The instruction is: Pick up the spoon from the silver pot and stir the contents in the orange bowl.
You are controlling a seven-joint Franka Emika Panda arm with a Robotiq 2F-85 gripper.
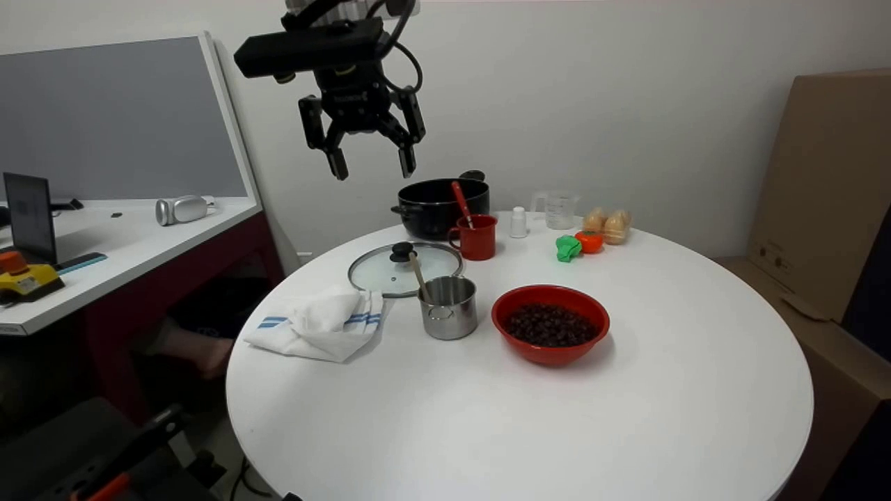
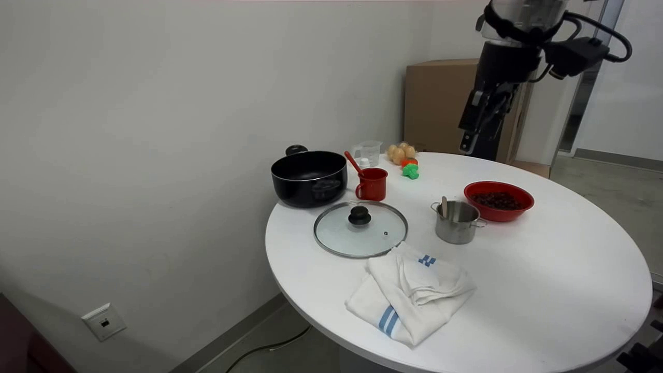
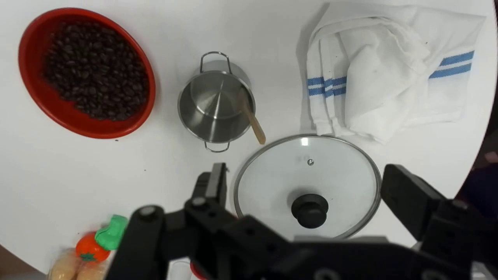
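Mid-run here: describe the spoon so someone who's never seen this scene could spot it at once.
On the round white table, beside the red-orange bowl of dark beans, stands a small shiny steel pot. The spoon leans in it, its slim tan handle poking past the rim. Its tan colour sets it apart from the red-handled utensil in the red mug.

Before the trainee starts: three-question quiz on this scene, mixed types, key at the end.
1. True or false: the spoon leans inside the silver pot, its handle sticking out above the rim.
2. Which holds the dark beans? A) the silver pot, B) the orange bowl, C) the clear jug.
3. Fill in: the gripper is ____ and holds nothing.

Key: 1 true; 2 B; 3 open.
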